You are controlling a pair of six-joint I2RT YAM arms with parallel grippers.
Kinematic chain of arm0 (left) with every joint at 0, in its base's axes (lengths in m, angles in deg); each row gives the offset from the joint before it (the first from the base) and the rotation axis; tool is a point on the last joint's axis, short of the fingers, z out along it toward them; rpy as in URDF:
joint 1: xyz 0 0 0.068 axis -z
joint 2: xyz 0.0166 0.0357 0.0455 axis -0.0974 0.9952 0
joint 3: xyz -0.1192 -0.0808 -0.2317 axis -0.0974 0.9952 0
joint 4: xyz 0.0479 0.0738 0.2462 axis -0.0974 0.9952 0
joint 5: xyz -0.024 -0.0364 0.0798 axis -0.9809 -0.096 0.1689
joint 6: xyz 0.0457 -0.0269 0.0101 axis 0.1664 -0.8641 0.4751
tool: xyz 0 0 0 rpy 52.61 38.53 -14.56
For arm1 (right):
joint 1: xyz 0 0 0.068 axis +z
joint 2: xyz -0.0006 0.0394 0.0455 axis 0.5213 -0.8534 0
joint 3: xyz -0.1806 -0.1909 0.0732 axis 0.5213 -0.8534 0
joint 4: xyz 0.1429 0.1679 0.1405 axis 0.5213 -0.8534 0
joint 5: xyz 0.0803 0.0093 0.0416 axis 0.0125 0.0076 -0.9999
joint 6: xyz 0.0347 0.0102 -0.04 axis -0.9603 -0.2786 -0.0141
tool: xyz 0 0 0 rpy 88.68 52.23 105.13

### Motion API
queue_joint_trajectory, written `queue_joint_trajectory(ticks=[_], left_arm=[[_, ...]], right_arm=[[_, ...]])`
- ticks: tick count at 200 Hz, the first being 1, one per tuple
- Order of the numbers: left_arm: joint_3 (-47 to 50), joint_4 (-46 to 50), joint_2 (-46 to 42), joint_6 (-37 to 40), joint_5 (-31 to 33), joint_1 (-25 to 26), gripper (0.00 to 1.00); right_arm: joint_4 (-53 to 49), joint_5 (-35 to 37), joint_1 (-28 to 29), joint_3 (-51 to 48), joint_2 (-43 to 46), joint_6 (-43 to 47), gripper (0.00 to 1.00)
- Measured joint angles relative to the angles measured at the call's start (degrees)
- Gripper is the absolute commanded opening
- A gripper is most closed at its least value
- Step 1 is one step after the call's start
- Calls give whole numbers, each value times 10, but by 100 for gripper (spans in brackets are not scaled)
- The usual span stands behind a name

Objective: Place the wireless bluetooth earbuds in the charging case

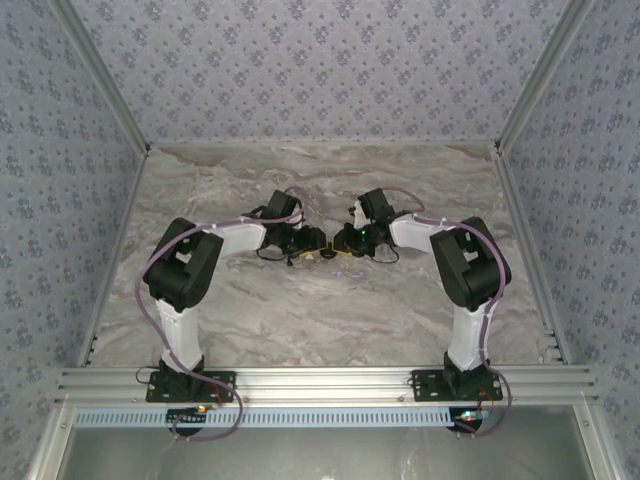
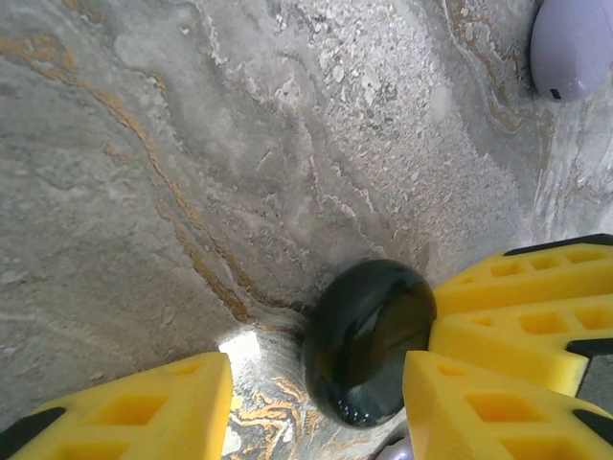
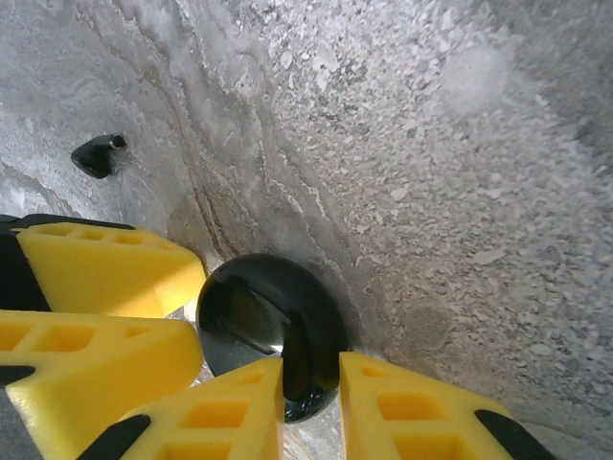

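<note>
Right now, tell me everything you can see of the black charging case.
The black charging case is a round, glossy puck, seemingly hard plastic, lying on the marbled table mid-table. The right hand pinches its near rim between yellow fingers; the left hand stands open around it, one finger apparently touching its side. Whether its lid is open is unclear.

Marble-look table top (image 1: 300,320), grey w/ tan veins. Black round case (image 2: 369,340) on it, btwn left gripper (image 2: 316,393) fingers, nearer its right one. Lilac case (image 2: 575,43) well ahead-right of that gripper. Black earbud (image 3: 96,155) lies ahead-left of right gripper (image 3: 311,383), apart from the case.
</note>
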Motion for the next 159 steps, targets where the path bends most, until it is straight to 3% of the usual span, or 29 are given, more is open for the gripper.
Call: queue_joint_trajectory(ticks=[81, 159], left_arm=[[4, -54, 16, -26, -32, -1, 49], [8, -81, 27, -46, -47, 0, 38]], right_arm=[[16, -7, -4, -7, 0, 0, 18], [17, -10, -5, -8, 0, 0, 17]])
